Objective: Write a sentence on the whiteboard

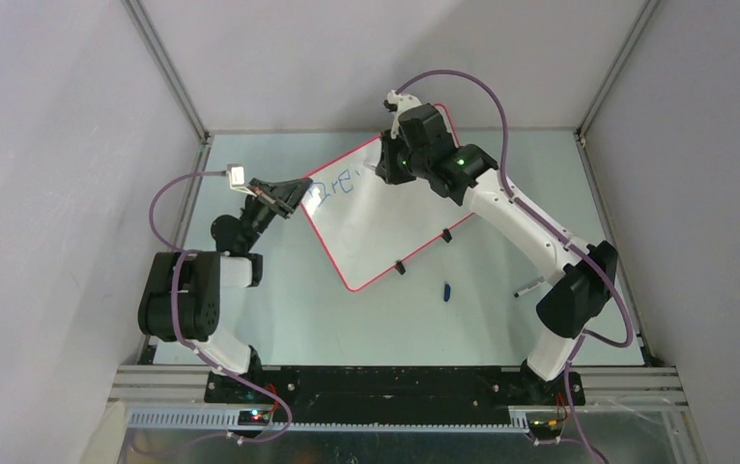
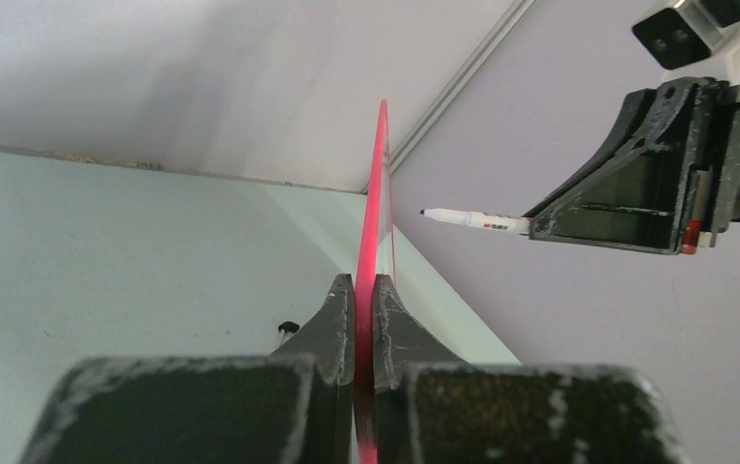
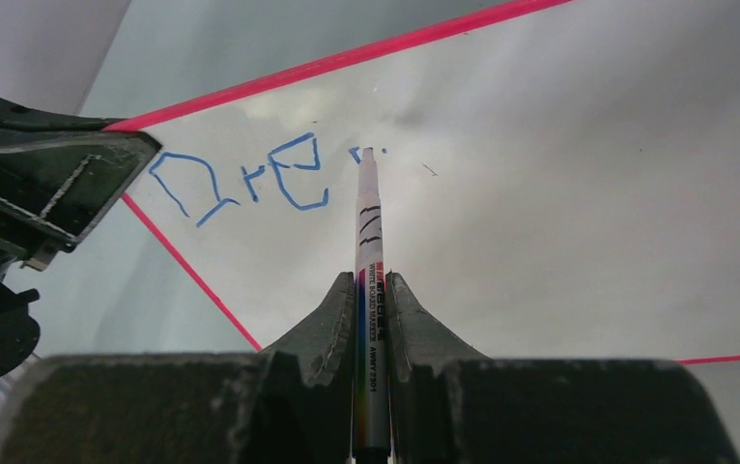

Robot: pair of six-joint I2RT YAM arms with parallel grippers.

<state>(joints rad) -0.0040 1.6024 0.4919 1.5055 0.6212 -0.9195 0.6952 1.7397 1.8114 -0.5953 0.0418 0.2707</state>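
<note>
The whiteboard (image 1: pixel 376 227) is held tilted above the table, its red-pink rim (image 2: pixel 378 184) seen edge-on in the left wrist view. My left gripper (image 1: pixel 297 193) (image 2: pixel 364 282) is shut on the board's left corner. My right gripper (image 1: pixel 384 166) (image 3: pixel 374 280) is shut on a white marker (image 3: pixel 367 222) (image 2: pixel 472 221). The marker's tip is a little off the board's face (image 3: pixel 559 222). The sentence (image 3: pixel 241 179) (image 1: pixel 332 185) reads "Dre" in blue, and a small blue stroke lies just left of the tip.
A blue marker cap (image 1: pixel 447 290) lies on the pale green table (image 1: pixel 289 309) in front of the board. A thin stick (image 1: pixel 528 288) lies near the right arm's elbow. Two black clips are on the board's lower edge. Grey walls enclose the table.
</note>
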